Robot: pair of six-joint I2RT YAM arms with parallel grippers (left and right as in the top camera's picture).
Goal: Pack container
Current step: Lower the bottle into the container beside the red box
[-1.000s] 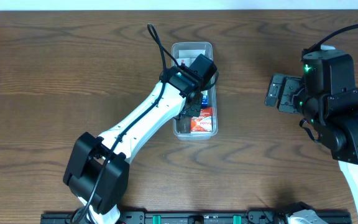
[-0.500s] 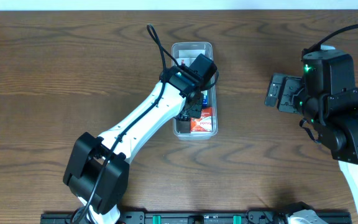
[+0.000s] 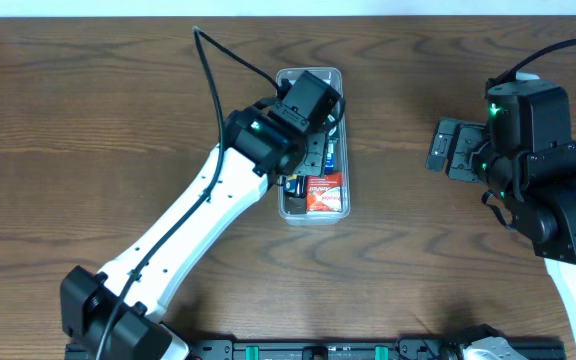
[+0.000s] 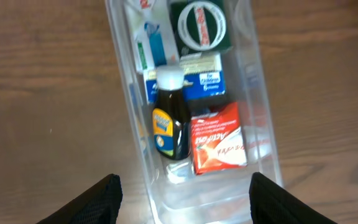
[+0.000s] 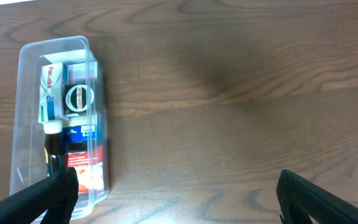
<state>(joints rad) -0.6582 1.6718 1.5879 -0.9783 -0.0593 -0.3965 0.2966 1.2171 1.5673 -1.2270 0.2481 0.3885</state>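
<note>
**Left end effector** (image 4: 188, 202): released, fingers spread wide, nothing between them. It hangs above the near end of the container (image 4: 261, 93), clear of the walls and contents.

**Right end effector** (image 5: 179, 205): released and empty, over bare surface (image 3: 88, 120), well to the right of the container.

**Container:** clear tray at the far centre of the surface, long axis running near to far, directly under the left end effector.

**Contents, near to far:**
- red box (image 4: 219, 138), lying flat at the right wall
- brown bottle (image 4: 173, 127) with a white cap, on its side, touching the red box on its left
- blue-and-white box (image 4: 207, 78)
- green box (image 4: 199, 25) with a round emblem
- white carton (image 4: 149, 46) along the left wall

A short bare stretch remains at the near end.

**Progress (judgement):** five items are packed and no loose item shows outside the tray, so the packing looks complete or nearly so. No lid is in view.
</note>
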